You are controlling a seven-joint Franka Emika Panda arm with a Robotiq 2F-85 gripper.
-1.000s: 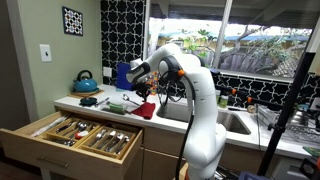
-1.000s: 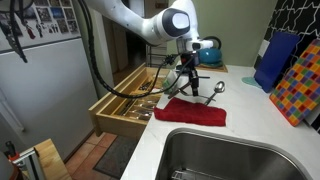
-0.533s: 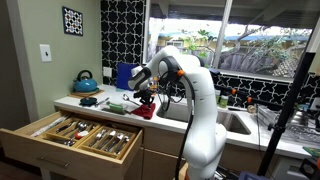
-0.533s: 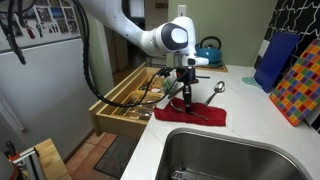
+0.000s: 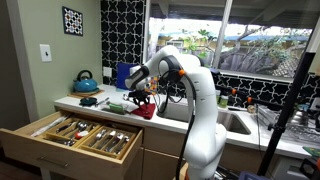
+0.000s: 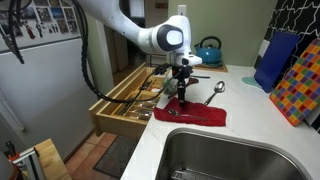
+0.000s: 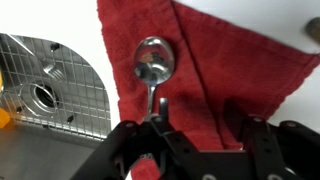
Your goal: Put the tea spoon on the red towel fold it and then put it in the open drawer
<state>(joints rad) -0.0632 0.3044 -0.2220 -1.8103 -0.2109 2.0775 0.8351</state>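
The tea spoon (image 7: 152,60) lies on the red towel (image 7: 215,70), its bowl pointing away from me and its handle running back to my left finger (image 7: 157,128). My gripper (image 7: 205,132) hovers just over the towel with its jaws spread wide; only that finger is close to the handle. In both exterior views the gripper (image 6: 184,95) (image 5: 146,92) points straight down over the towel (image 6: 196,116) (image 5: 146,109) on the counter beside the sink. The open drawer (image 5: 75,136) (image 6: 125,100) holds cutlery in a divided tray.
A steel sink (image 6: 225,155) with a wire rack (image 7: 45,90) borders the towel. A large metal serving spoon (image 6: 215,90) lies behind the towel. A blue kettle (image 6: 208,50) and coloured boards (image 6: 298,80) stand at the back of the counter.
The gripper came down onto the towel with the spoon, and its jaws have spread apart, leaving the spoon lying on the cloth.
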